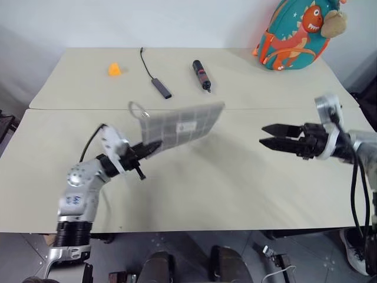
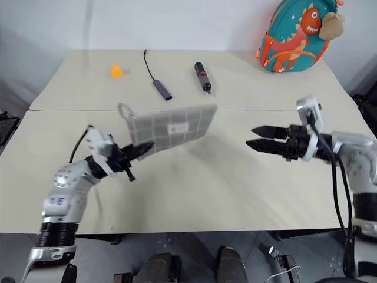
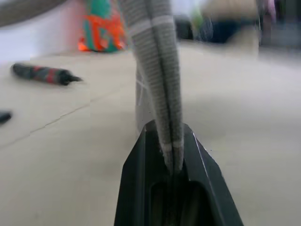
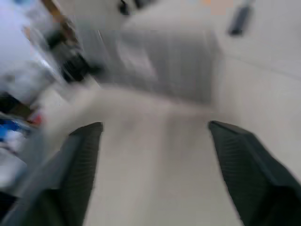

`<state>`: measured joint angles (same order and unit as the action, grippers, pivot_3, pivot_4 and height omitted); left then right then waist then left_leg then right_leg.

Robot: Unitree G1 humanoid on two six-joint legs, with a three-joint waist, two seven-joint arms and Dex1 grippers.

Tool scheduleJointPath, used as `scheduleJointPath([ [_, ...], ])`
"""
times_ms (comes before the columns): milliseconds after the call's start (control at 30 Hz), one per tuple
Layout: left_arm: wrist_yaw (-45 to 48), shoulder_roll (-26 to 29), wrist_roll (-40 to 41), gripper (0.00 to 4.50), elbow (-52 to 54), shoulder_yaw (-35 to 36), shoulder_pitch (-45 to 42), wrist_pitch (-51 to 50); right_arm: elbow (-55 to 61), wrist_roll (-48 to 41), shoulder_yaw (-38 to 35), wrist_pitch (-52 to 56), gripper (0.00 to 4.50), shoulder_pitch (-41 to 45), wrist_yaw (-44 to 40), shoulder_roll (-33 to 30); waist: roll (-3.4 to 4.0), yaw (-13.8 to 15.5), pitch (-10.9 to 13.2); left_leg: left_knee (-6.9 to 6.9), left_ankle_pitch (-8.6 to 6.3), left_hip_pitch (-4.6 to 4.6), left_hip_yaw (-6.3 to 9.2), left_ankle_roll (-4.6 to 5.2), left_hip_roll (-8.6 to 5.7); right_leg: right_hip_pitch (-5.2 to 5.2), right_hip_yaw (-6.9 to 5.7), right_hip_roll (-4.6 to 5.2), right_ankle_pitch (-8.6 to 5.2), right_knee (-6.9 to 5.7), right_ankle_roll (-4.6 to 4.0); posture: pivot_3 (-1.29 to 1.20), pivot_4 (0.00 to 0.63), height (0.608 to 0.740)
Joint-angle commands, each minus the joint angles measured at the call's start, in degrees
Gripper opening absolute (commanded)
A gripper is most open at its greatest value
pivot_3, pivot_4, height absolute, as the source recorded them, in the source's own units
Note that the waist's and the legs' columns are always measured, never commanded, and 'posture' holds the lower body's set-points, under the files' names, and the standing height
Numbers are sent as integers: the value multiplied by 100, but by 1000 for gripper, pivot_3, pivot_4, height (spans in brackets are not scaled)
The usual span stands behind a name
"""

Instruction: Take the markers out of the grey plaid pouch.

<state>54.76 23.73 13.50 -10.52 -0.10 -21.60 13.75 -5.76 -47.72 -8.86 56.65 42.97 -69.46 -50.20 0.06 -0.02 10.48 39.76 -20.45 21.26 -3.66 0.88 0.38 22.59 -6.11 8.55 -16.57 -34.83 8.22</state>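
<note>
The beige table [image 1: 247, 188] carries a dinosaur backpack [image 1: 294, 35] at its far right corner. The grey plaid pouch [image 1: 179, 127] hangs lifted above the tabletop, the left gripper [image 1: 152, 147] pinching its lower corner. The right gripper [image 1: 274, 137] faces it from well apart, fingers spread and empty. Farther back lie a black-and-red electric screwdriver, a cabled adapter [image 1: 160, 87] and a small orange object [image 1: 115, 69].
</note>
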Motion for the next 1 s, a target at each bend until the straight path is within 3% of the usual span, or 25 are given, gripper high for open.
scheduleJointPath([
  [33,207,-217,-379,0,-451,-402,-72,1354,24,-397,213,679,4464,430,-152,193,-4,14,0,2,-2,2,1,4,4,-1,-2,0,1,1,0,0,150,740],
  [133,189,-354,-381,0,-672,-534,-89,1670,53,-367,500,850,4464,620,-264,332,-6,42,1,20,-14,22,9,17,24,3,-14,2,2,3,2,0,150,740],
  [233,204,-456,-359,0,-659,-687,-21,1799,138,27,1415,872,4464,681,-459,553,-5,32,0,28,-20,29,3,29,20,6,-12,8,8,6,14,0,150,740],
  [333,299,-359,-427,0,-652,-779,37,1936,-50,213,1781,918,4464,807,-538,720,-5,27,1,33,-22,30,2,33,11,5,-12,8,10,7,18,0,150,740],
  [1000,299,-57,-365,0,-230,-1021,382,1652,107,69,1927,1289,4464,735,-438,1896,-4,-10,1,32,-22,31,60,32,-7,5,-14,6,10,7,18,0,150,740],
])
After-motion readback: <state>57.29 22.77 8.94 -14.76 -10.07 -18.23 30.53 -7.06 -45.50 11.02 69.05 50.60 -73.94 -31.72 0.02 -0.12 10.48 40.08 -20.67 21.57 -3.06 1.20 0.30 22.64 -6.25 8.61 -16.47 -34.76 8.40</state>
